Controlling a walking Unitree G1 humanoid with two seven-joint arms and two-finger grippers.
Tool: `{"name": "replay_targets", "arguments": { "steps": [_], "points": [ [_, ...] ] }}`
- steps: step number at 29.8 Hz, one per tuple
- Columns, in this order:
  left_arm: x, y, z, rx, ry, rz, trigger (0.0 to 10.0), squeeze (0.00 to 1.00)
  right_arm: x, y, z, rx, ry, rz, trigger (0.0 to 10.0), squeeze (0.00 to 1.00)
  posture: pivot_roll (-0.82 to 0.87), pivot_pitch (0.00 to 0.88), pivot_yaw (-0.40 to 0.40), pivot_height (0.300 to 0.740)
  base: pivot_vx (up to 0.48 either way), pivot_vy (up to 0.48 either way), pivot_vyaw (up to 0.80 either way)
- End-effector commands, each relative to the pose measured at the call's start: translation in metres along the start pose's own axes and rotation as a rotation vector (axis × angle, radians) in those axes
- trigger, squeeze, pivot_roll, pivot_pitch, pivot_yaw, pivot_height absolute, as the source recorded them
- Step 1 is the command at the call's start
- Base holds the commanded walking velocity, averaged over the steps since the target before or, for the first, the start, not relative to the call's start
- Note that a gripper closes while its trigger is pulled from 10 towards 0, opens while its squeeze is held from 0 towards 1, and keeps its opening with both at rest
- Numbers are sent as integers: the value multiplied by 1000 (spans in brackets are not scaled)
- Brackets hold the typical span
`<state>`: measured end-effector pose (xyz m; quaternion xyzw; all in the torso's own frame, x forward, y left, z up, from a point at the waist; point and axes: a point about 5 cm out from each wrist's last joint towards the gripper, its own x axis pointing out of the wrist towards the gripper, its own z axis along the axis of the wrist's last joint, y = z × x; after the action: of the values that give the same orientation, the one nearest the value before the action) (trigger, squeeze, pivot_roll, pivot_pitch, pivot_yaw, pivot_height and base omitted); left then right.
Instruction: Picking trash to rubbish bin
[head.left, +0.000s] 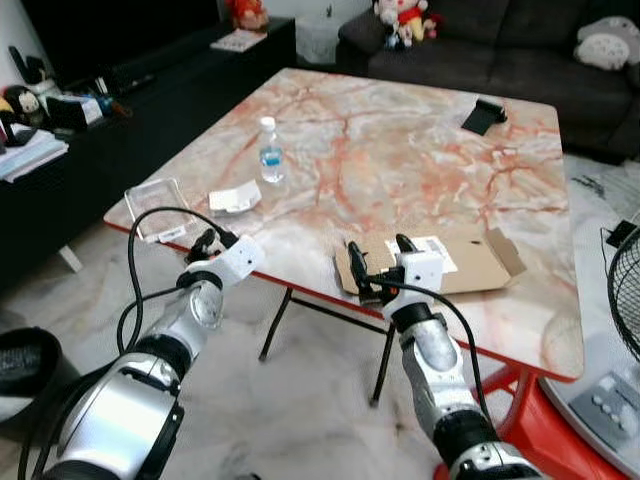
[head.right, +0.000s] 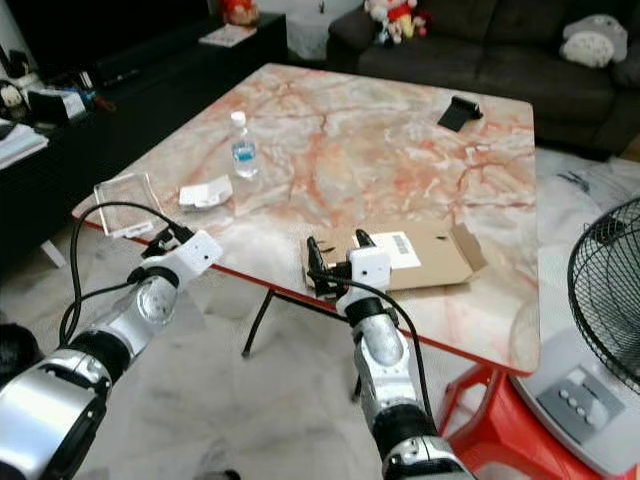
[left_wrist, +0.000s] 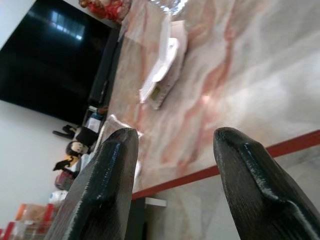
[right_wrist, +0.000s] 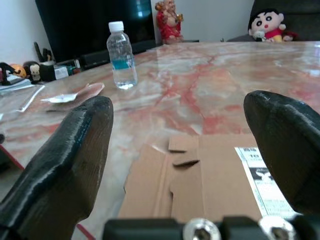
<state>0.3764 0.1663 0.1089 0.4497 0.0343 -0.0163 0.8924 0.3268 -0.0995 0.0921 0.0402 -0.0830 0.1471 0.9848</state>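
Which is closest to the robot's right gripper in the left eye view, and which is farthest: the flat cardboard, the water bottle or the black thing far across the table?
Measured from the right gripper, which is open:
1. Flat cardboard, right at the gripper, on the table's near edge.
2. Water bottle, farther in, toward the robot's left.
3. Black thing, near the table's far edge by the sofa.

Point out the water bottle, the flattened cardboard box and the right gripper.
water bottle (head.left: 270, 152), left eye view, on its label.
flattened cardboard box (head.left: 470, 262), left eye view, on its plain brown panel.
right gripper (head.left: 377, 262), left eye view, between its fingertips.
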Motion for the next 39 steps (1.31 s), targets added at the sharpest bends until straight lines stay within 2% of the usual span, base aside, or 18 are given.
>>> {"name": "replay_targets", "arguments": {
  "steps": [1,2,5,8,9,16,22,26,34,39],
  "points": [
    [1,10,0,-119,5,73,10000,0,4,4,5,0,-12,21,10000,0,-109,97,-19,740,0,0,0],
    [0,11,0,-222,-5,101,10000,0,4,5,5,0,-13,24,10000,0,-109,94,-18,740,0,0,0],
    [-4,15,2,-410,-67,163,10000,0,5,5,5,1,-10,29,10000,0,-102,79,-16,740,0,0,0],
    [-7,17,2,-458,-95,198,10000,0,5,6,5,1,-7,31,10000,0,-98,70,-14,740,0,0,0],
    [-9,17,1,-504,-97,214,10000,0,6,7,5,1,-5,34,10000,0,-100,61,-12,740,0,0,0],
    [-10,14,-2,-517,-74,207,10000,0,9,9,8,7,-14,33,10000,0,-103,36,-3,740,0,189,0],
    [-9,16,4,-533,-106,206,10000,0,9,7,8,23,-5,17,10000,0,-103,17,9,740,0,341,0],
    [-8,18,7,-538,-121,204,10000,0,10,6,7,24,1,7,10000,0,-104,7,17,740,0,345,-767],
    [-7,20,9,-527,-133,201,10000,0,10,7,8,23,-19,-4,10000,0,-100,0,28,740,0,330,-122],
    [-7,15,14,-504,-154,152,10000,0,11,5,9,29,-19,-15,10000,0,-105,0,39,740,0,0,0]
  ]
}}
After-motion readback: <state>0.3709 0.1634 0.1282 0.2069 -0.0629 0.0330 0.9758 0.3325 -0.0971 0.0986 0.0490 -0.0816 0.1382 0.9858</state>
